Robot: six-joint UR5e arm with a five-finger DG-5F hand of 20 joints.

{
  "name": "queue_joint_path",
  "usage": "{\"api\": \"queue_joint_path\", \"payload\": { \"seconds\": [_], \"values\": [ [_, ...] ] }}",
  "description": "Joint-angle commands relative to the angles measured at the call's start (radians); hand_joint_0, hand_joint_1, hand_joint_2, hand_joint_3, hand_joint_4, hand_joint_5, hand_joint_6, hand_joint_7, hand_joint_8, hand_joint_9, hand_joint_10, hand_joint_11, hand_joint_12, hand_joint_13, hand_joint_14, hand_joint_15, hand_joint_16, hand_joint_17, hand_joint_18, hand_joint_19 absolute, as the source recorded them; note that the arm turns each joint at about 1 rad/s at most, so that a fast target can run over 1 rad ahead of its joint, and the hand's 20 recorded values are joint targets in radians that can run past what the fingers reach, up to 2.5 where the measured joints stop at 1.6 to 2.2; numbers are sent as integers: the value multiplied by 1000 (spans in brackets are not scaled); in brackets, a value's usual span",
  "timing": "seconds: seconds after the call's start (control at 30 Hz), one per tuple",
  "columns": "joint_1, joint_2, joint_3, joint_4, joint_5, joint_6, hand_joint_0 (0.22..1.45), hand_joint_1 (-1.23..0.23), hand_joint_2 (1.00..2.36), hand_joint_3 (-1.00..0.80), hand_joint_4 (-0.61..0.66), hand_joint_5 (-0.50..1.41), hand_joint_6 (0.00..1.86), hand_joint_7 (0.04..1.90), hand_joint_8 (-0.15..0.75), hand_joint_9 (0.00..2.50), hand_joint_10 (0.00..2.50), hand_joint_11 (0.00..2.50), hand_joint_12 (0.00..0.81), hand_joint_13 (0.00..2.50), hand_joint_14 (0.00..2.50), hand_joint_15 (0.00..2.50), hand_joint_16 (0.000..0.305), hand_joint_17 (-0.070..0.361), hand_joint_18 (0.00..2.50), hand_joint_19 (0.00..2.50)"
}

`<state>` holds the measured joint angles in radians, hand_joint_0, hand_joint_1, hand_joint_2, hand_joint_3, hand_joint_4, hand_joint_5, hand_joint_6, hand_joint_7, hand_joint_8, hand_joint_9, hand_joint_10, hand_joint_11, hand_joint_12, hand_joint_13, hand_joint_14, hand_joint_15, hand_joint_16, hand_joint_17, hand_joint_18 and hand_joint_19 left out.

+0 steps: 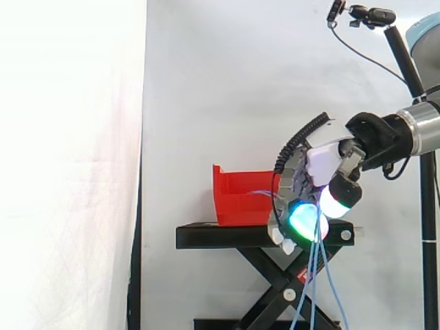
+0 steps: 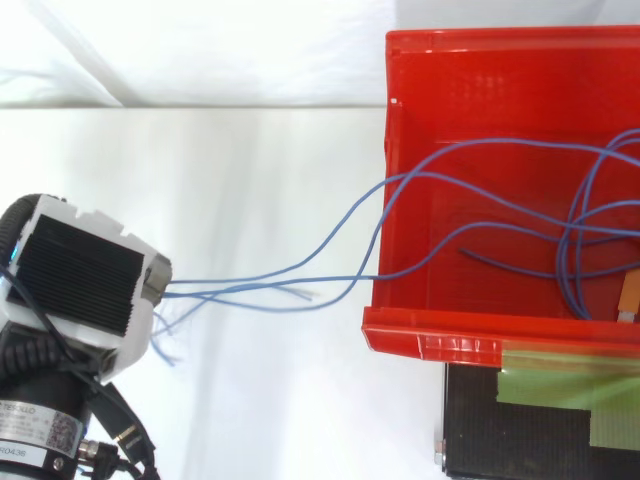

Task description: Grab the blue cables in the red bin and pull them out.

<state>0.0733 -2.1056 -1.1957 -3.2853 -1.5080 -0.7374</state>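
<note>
Several thin blue cables (image 2: 230, 285) stretch from inside the red bin (image 2: 430, 342) over its left wall to my hand (image 2: 82, 278) at the lower left of the top view. More loops of them lie on the bin's floor. In the side view my hand (image 1: 322, 163) hangs to the right of the red bin (image 1: 240, 199), in front of the stand's right end. Its fingers are curled around the cables, the pads glowing green and cyan. Below the fist the loose ends of the blue cables (image 1: 315, 275) dangle toward the floor.
The bin rests on a black scissor stand (image 1: 220, 237) before a white curtain. In the top view, green tape (image 2: 570, 382) covers part of the stand's top below the bin. A camera mount on a pole (image 1: 402, 48) rises at the upper right.
</note>
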Motion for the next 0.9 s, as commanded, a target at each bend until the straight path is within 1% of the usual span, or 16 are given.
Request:
{"api": "queue_joint_path", "payload": {
  "seconds": [0.0,0.07,0.1,0.27,0.4,0.43,0.57,0.7,0.87],
  "values": [
    [5,-1,1,-28,3,652,890,-829,1000,-1000,-28,937,392,694,177,760,18,442,289,773,20,470,40,90,592,581],
    [8,-1,-1,-33,5,683,890,-829,1000,-1000,-19,935,391,699,179,760,19,447,288,774,20,475,40,90,592,581],
    [10,-1,-1,-33,5,688,890,-830,1000,-1000,-19,935,391,701,178,761,18,438,289,775,19,468,40,90,592,581],
    [10,1,-1,-34,3,686,890,-829,1000,-1000,-22,936,389,702,181,762,18,434,288,773,20,471,40,91,593,583],
    [10,-1,-1,-56,5,686,889,-829,1000,-1000,-28,938,388,695,180,761,18,439,289,773,19,468,40,91,594,583],
    [10,-1,-1,-93,5,689,889,-829,1000,-1000,-28,938,389,696,180,761,19,438,289,773,20,470,40,91,594,583],
    [10,-1,1,-166,3,703,888,-829,1000,-1000,-27,937,388,703,183,762,18,438,287,773,20,474,40,91,594,581],
    [10,-1,-1,-168,0,717,888,-829,1000,-1000,-27,938,386,697,181,761,18,441,289,774,21,467,40,91,594,581],
    [11,-1,-1,-168,0,714,888,-830,1000,-1000,-28,937,388,698,179,768,19,442,288,773,21,474,40,91,593,583]
  ]
}}
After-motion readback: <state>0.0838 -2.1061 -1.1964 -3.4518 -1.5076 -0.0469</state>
